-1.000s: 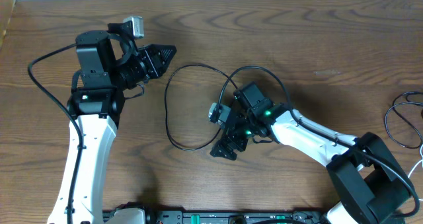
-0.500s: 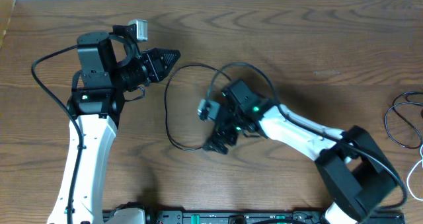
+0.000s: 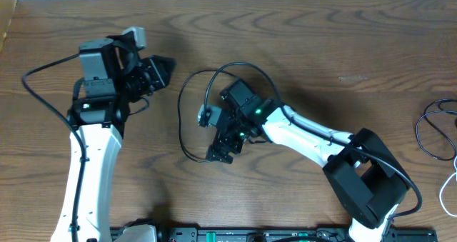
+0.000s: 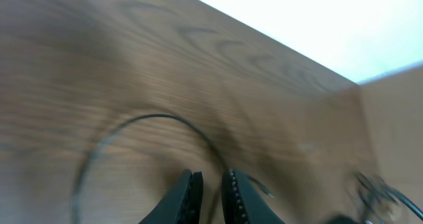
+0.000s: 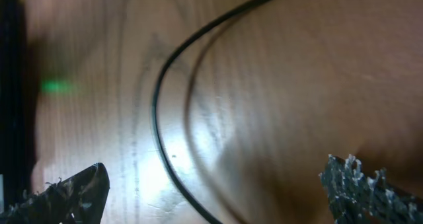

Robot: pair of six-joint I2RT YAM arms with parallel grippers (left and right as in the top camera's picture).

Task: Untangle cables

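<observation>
A thin black cable (image 3: 181, 111) lies in a big loop at the middle of the wooden table. My right gripper (image 3: 220, 150) hovers low over the loop's lower part. In the right wrist view its fingers (image 5: 221, 191) are spread wide and the black cable (image 5: 158, 112) runs on the table between them, untouched. My left gripper (image 3: 161, 69) hangs in the air left of the loop, its tip pointing at it. In the blurred left wrist view its fingers (image 4: 211, 192) stand almost together with nothing between them, and the loop (image 4: 152, 117) shows beyond.
More cables, black ones (image 3: 437, 131) and a white one (image 3: 450, 188), lie at the table's right edge, far from both grippers; they show faintly in the left wrist view (image 4: 380, 189). A thick black robot wire (image 3: 43, 92) arcs left of the left arm.
My right gripper has slid left and a little up, open, over the loop. My left gripper has pulled back to the left, away from the loop.
</observation>
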